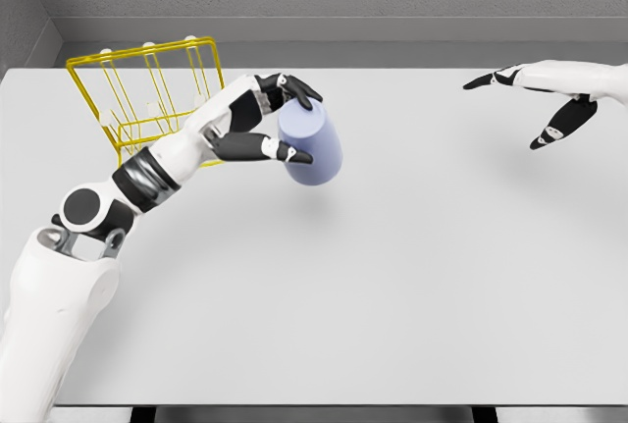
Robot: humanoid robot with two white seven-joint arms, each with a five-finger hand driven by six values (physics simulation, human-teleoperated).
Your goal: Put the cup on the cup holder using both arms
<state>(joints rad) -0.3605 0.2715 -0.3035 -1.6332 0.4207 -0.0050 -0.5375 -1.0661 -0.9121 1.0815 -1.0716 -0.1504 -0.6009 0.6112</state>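
A view from the robot's head, looking down on a pale grey bench (392,325). Nearest, at the lower left, the white left arm rises from the bottom corner and reaches up and to the right across the bench. Its left hand (270,119) pinches a cup (312,146): dark-tipped fingers (294,89) curl over the cup's upper side and the thumb presses against its lower side. The cup is a plain pale lavender-blue cylinder, smooth, with no handle in sight. It is tilted, its top leaning up and to the left into the hand, and it appears lifted clear of the bench, left of the middle of the view. Just behind the hand and forearm, at the far left of the bench, stands the holder (147,89), a rack of thin yellow wire with upright pegs. The cup is near it but not on it. Far off at the upper right, the right hand (535,99) hovers above the bench with fingers spread, holding nothing, well apart from the cup. Judging by this, the cup is grasped and raised, but placing it on the holder is not yet done.
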